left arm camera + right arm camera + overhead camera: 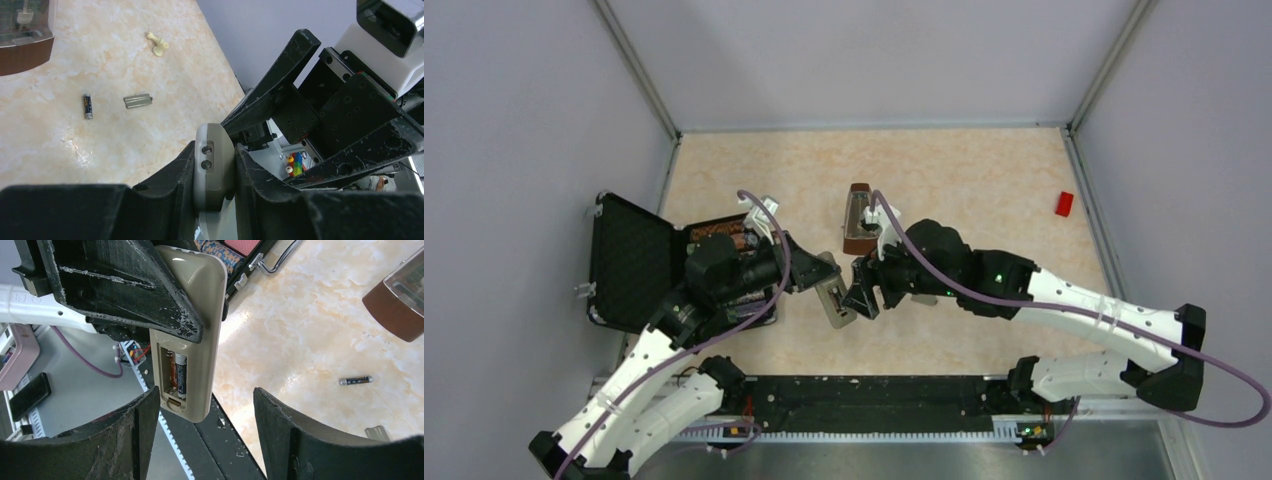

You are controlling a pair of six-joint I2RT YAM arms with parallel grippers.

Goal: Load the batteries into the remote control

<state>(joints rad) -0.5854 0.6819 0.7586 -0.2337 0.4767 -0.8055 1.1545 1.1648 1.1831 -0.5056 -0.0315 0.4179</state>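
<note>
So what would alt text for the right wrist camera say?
A remote, back open with two batteries seated in its compartment, is clamped by the left gripper in front of the open right gripper. A third battery lies loose on the table, below a brown metronome.

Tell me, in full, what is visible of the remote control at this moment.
The remote control is a slim rectangular handset with rounded corners. Its greyish-beige plastic back faces the right wrist camera. Its battery compartment is uncovered: one battery sits in each slot. The left end effector clamps the end away from the compartment and holds it in the air. The open right end effector brackets the compartment end.
</note>
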